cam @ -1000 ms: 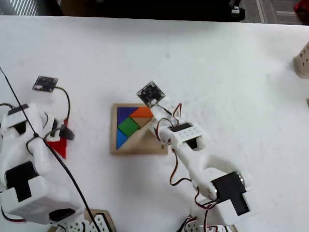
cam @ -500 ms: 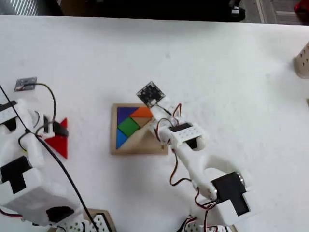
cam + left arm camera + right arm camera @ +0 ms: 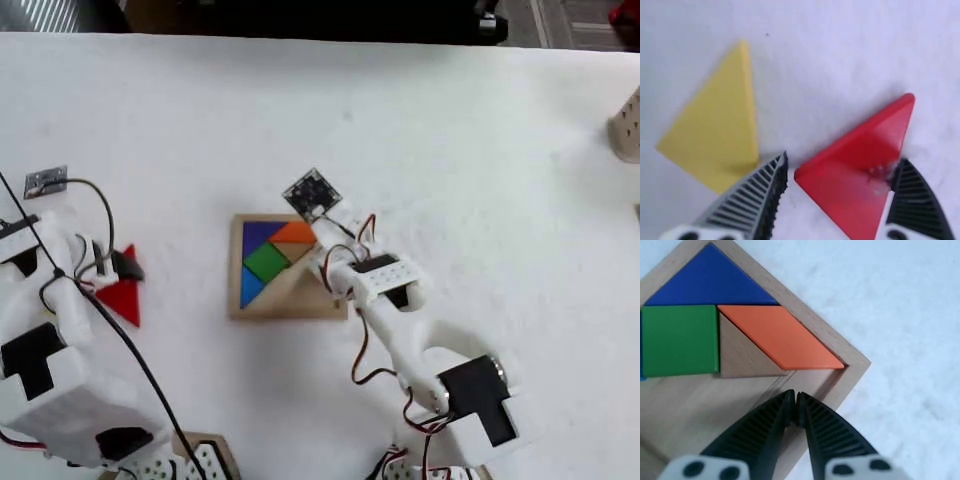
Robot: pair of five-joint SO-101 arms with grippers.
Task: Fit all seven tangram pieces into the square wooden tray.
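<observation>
Tray (image 3: 280, 312) part-filled under pressed-together right hand (image 3: 794, 396) | red triangle (image 3: 860, 169) inside spread left hand (image 3: 842, 160) | yellow triangle (image 3: 715, 130) just beside, both unplaced

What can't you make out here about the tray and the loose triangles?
High view: the right arm covers part of the tray.
Left wrist view: a finger and the edge hide a corner of the red triangle.
Right wrist view: edges cut off the tray.

white printed arms (image 3: 400, 335) with black servo blocks (image 3: 478, 397), red and black cables (image 3: 357, 352), and ribbed black fingers (image 3: 832, 436).
</observation>
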